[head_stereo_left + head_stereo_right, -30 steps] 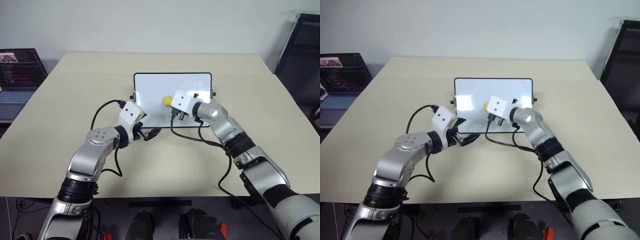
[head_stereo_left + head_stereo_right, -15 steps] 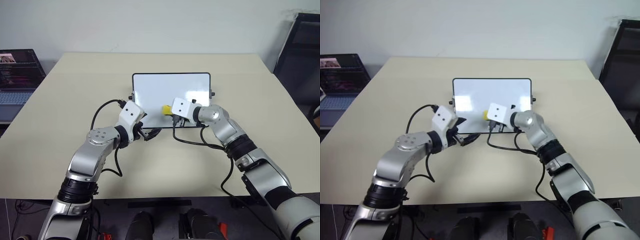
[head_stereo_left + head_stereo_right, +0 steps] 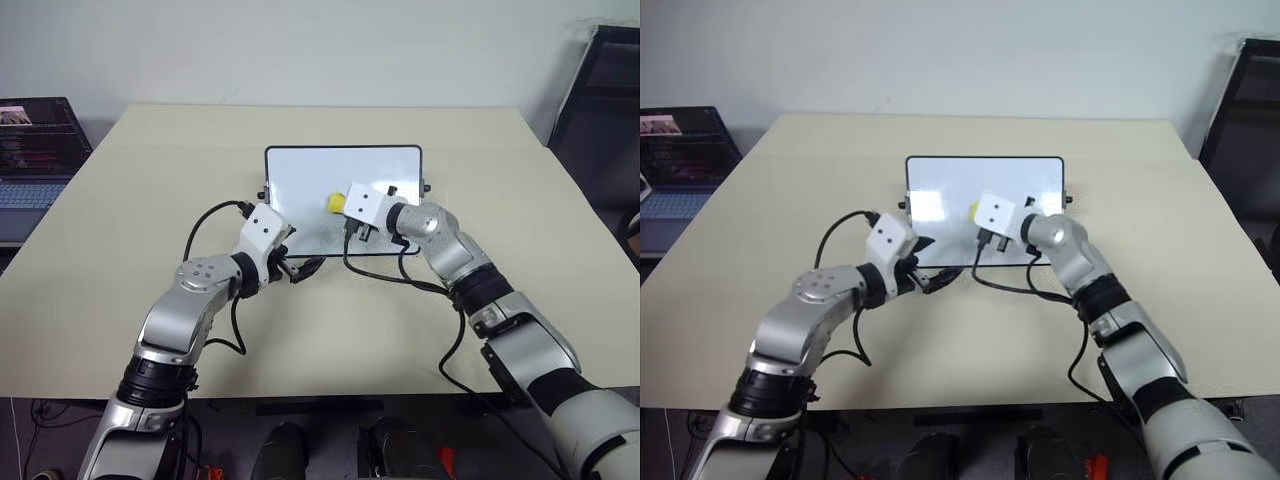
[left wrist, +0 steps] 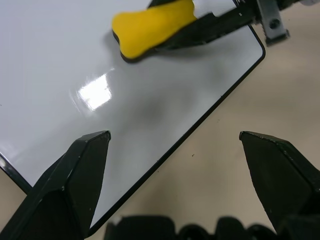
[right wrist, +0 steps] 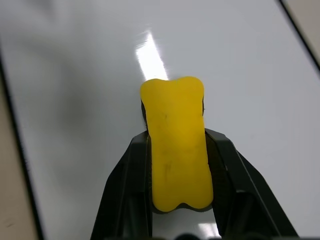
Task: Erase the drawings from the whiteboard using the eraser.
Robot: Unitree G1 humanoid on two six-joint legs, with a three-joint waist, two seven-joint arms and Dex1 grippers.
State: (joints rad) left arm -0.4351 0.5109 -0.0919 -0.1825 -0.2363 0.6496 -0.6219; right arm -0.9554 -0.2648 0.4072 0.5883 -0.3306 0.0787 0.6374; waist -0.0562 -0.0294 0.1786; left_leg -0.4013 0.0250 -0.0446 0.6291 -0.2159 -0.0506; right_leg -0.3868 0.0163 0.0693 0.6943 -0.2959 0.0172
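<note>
The whiteboard [image 3: 300,180] stands tilted up at the middle of the beige table, with a thin black frame. The yellow eraser [image 3: 333,203] rests on the board's middle, its dark underside on the white surface, and my right gripper [image 5: 175,146] is shut on it with a black finger along each long side. My left gripper [image 4: 172,137] hangs open just off the board's near left corner [image 3: 302,267], holding nothing. The drawings are out of view; the white surface around the eraser [image 4: 152,25] carries just a glare patch.
A laptop [image 3: 35,150] stands off the table's left edge and a black chair [image 3: 600,100] off its right. Black wrist cables [image 3: 375,278] loop over the table by the board's near edge. Bare tabletop [image 3: 150,180] lies on all sides of the board.
My right gripper slid the eraser toward the board's near edge half a second ago, then back up to the middle. The left arm has stayed still.
</note>
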